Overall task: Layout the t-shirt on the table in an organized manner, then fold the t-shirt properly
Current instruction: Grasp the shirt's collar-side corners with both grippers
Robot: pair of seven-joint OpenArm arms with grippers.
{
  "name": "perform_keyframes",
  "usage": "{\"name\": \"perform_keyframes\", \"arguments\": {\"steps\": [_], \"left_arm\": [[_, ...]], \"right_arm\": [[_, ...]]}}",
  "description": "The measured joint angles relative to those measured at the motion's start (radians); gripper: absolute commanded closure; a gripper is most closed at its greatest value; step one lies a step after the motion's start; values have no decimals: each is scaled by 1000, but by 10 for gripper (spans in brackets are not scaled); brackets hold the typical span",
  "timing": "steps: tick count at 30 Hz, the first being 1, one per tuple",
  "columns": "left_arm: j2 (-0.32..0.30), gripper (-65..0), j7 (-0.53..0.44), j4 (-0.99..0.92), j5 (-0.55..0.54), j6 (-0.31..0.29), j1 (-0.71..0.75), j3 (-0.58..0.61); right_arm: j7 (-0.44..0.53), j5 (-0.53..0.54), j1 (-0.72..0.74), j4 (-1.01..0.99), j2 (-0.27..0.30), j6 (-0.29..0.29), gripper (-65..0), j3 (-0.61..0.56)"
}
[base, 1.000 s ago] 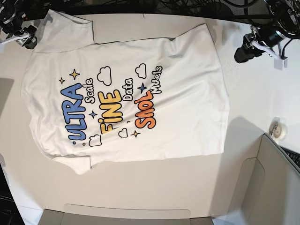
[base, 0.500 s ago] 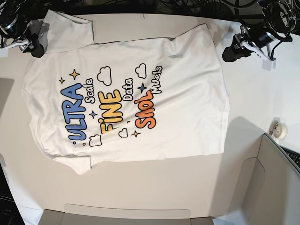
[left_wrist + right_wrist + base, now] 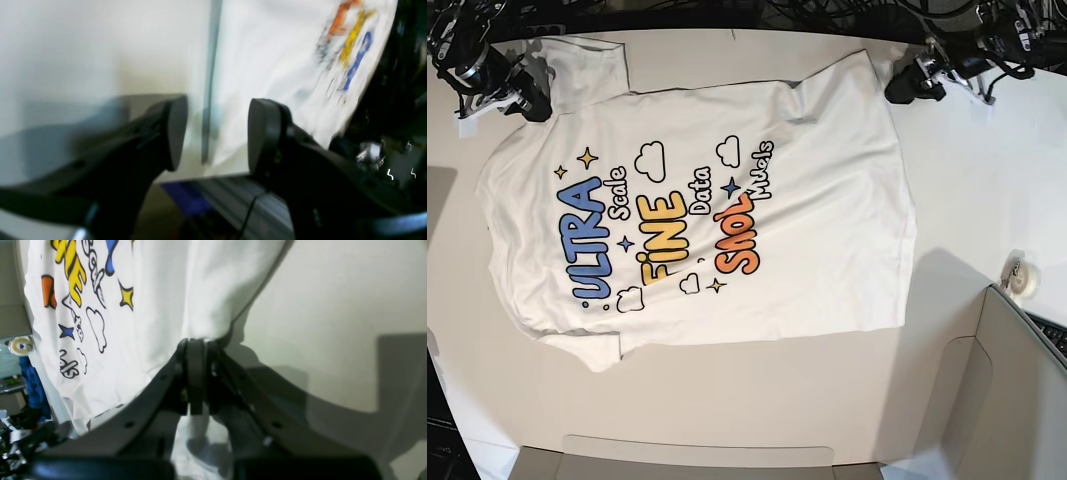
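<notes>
**Shirt spread out, folding not begun**

The t-shirt (image 3: 727,210) lies flat on the white desk (image 3: 967,190) with the colourful print facing up. It is rotated, so the letters run sideways in the base view, and one sleeve points to the far edge of the desk. The cloth looks mostly smooth, with some small wrinkles near the far edge. No fold is visible yet, so I judge the laying-out part nearly finished and the whole folding part still left.

The right gripper (image 3: 196,346) has its jaws pressed together, and in the right wrist view they pinch the edge of the shirt at the sleeve corner. The left gripper (image 3: 213,133) has its jaws partly open with nothing between them; it hovers just beside the opposite corner of the shirt, near the far edge of the desk.
</notes>
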Motion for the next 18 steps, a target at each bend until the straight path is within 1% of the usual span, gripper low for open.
{"name": "perform_keyframes", "arguments": {"steps": [1,2,3,6,9,14,18], "left_arm": [[-6,-304,4,-23,-36,-6,8,31],[-8,-304,2,-41,-50,-8,17,51],[-15,-304,-4,-59,-74,-12,23,64],[-23,-304,-20,-92,-122,-13,42,90],[-23,-304,-19,-99,-144,-16,56,112],[-14,-304,-4,-101,-167,-15,57,157],[26,-305,2,-101,-167,-15,52,156]], "right_arm": [[-5,-2,6,-1,2,0,-7,0],[-11,-4,13,1,12,0,-7,-4],[-24,-19,21,10,21,0,-7,-9],[-35,-83,38,67,24,-14,-7,-10],[-48,-23,55,125,24,-23,-7,-10],[-32,-11,95,173,27,-23,-7,-10],[-42,-18,90,173,25,-23,-7,-10]]}}
